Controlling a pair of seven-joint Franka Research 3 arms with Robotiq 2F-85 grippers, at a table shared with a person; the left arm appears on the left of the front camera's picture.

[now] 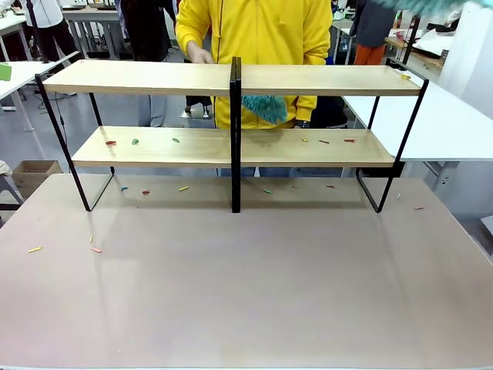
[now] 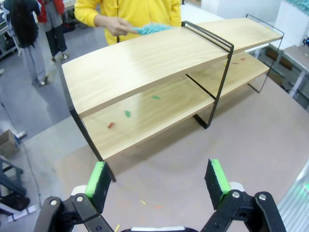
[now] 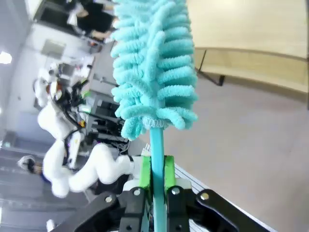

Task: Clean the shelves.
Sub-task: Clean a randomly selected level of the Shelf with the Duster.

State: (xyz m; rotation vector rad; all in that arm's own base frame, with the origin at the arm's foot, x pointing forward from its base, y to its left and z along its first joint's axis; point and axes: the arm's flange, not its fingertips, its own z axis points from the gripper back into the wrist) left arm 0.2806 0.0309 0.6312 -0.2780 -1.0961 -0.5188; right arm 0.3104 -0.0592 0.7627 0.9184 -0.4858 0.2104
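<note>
Scraps (image 1: pixel 176 140) on shelves (image 1: pixel 154 77) and table (image 1: pixel 246 293), left pincer (image 2: pixel 157 170) spread, right pincer (image 3: pixel 157 170) clamping duster (image 3: pixel 154 67)

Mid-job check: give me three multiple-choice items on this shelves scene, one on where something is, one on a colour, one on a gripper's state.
1. Relative to the shelves, where is the person's duster?
A. On the table in front of them
B. Behind them, near the centre post
C. On the floor

2. What colour is the duster in the right gripper?
A. Red
B. Teal
C. Yellow

3. How do the fingers of the left gripper stand?
A. Shut on a duster
B. Shut on a scrap
C. Open, nothing between them

Answers:
1 B: the front view shows it beyond the boards, just right of the post.
2 B: the right wrist view shows a teal head and a teal handle between the green pads.
3 C: the left wrist view shows the pads wide apart over bare table.
</note>
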